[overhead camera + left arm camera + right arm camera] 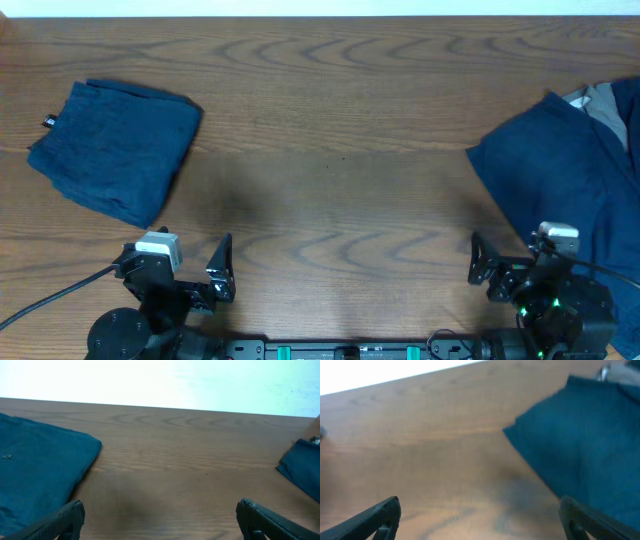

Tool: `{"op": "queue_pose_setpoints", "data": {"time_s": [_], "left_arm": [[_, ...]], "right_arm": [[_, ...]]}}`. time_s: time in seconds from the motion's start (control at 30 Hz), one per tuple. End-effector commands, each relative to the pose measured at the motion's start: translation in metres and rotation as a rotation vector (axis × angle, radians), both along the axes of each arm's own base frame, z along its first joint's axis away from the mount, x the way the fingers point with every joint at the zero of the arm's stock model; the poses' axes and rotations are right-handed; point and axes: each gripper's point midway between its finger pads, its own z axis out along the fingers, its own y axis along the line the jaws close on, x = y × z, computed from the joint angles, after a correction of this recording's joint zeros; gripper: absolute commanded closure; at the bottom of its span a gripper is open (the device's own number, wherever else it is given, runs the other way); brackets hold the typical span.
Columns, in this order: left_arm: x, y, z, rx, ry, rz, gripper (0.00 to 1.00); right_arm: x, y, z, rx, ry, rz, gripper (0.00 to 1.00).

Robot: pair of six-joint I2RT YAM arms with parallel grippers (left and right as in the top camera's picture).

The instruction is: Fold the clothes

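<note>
**Status: one garment appears folded, the rest not yet begun; both hands empty.**

At the near edge of the bench point(340, 190), the left hand point(160, 510) and the right hand point(480, 505) both have their fingers set wide apart and hold nothing. Each is clear of any cloth, with bare wood between the fingers. Farther out on the left lies the folded garment point(115, 150), a compact navy rectangle with tidy edges, judged complete. Farther out on the right lies the loose garment point(560, 170), spread and wrinkled, running past the frame edge, with a pale cloth point(600, 100) showing at its far side. Judged remaining: grasp and fold the right-hand pile. How many pieces it holds cannot be determined.
</note>
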Motion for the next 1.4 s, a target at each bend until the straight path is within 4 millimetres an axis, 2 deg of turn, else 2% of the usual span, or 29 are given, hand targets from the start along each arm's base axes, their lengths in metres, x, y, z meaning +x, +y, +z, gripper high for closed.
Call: {"op": "queue_pose_setpoints", "data": {"time_s": [0.0, 0.17, 0.47, 0.63, 0.83, 1.07, 1.2, 1.37], "left_arm": [[0.001, 0.001, -0.002, -0.007, 0.005, 0.013, 0.02], [0.001, 0.001, -0.002, -0.007, 0.005, 0.013, 0.02], [0.001, 0.001, -0.002, -0.007, 0.005, 0.013, 0.02], [0.001, 0.001, -0.002, -0.007, 0.005, 0.013, 0.02], [0.001, 0.001, -0.002, -0.007, 0.005, 0.013, 0.02], [0.001, 0.001, -0.002, -0.007, 0.005, 0.013, 0.02], [0.001, 0.001, -0.002, -0.007, 0.005, 0.013, 0.02], [0.001, 0.001, -0.002, -0.007, 0.005, 0.013, 0.02]], "right_arm": [[-0.007, -0.001, -0.014, 0.0, 0.057, -0.008, 0.01], [-0.024, -0.002, -0.037, -0.006, 0.175, -0.01, 0.01], [-0.024, -0.005, -0.036, -0.026, 0.17, -0.017, 0.01], [-0.005, -0.003, -0.02, -0.105, -0.007, 0.04, 0.01], [0.023, 0.008, -0.021, -0.115, -0.214, 0.092, 0.01], [0.058, 0.011, -0.021, -0.117, -0.427, 0.08, 0.01], [0.068, 0.012, -0.026, -0.162, -0.518, 0.087, 0.01], [0.067, 0.013, -0.038, -0.242, -0.476, 0.12, 0.01]]}}
